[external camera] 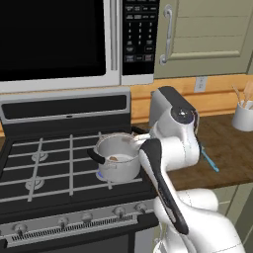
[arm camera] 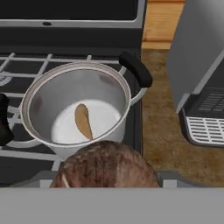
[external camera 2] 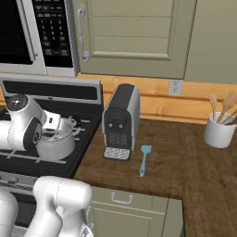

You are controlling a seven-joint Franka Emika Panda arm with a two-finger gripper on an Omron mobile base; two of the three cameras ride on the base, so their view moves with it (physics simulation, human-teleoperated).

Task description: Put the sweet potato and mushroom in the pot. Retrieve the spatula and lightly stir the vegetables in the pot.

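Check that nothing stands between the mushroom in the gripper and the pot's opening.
Nothing visible does. In the hand view the mushroom sits just short of the pot, whose mouth is open, with only the sweet potato on its floor.

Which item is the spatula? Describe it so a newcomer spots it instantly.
Start at the brown wooden counter right of the black gas stove. To the right of the silver-and-black coffee machine lies a slim light-blue spatula, flat on the wood. The wooden utensils stand in a white cup; this one is blue and lies alone.

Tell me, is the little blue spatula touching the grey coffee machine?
Apart. In the right base view, the little blue spatula lies on the wooden counter, with a strip of bare wood between it and the grey coffee machine.
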